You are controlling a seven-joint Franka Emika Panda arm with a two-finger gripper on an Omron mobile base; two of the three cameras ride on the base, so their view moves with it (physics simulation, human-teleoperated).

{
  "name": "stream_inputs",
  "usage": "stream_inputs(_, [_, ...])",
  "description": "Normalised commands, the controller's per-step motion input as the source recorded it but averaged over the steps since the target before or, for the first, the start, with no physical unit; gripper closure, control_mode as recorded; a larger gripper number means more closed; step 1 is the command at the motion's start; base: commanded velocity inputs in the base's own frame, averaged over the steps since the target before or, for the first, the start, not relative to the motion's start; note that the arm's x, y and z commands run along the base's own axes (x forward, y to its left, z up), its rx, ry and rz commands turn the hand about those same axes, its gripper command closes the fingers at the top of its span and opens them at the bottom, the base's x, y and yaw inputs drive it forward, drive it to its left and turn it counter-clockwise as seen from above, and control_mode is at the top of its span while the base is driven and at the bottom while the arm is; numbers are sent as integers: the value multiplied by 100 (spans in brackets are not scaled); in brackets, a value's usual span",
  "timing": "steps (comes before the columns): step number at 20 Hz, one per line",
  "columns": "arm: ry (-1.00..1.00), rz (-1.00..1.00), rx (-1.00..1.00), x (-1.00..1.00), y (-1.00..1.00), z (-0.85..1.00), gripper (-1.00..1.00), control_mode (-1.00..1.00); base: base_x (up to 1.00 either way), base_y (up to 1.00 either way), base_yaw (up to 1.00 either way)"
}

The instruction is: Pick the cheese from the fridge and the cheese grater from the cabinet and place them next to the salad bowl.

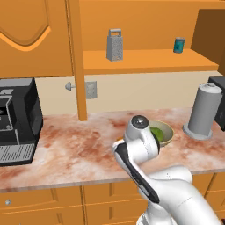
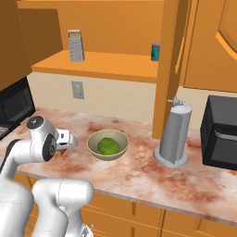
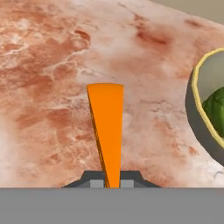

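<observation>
A: Left base view?
B: Cheese grater (image 1: 114, 44) on the open cabinet (image 1: 145, 61) shelf, teal can (image 1: 179, 45) further along; the arm hides part of the salad bowl (image 1: 166, 130).
A: Right base?
B: Grey cylinder (image 2: 174, 134) beside the bowl.
A: Hand view?
B: Gripper (image 3: 112, 181) pinches the cheese (image 3: 107, 127) over the counter (image 3: 52, 78), near the bowl.

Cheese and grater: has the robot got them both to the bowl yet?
Not yet. The cheese is out of the fridge, clamped in the shut gripper just above the counter beside the bowl; it needs setting down. The grater sits on the cabinet shelf, untouched, so fetching it is left.
</observation>
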Motion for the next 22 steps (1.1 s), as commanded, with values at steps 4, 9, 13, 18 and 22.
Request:
stream_inputs(4, [0,-1,6,34,0,-42,100,-100,0,0,0])
stream_inputs(9, [0,-1,6,29,0,-48,100,-100,0,0,0])
stream_inputs(13, [0,-1,4,22,0,-53,100,-100,0,0,0])
stream_inputs(18, [0,-1,3,19,0,-54,100,-100,0,0,0])
stream_inputs(22, [0,-1,4,13,0,-61,100,-100,0,0,0])
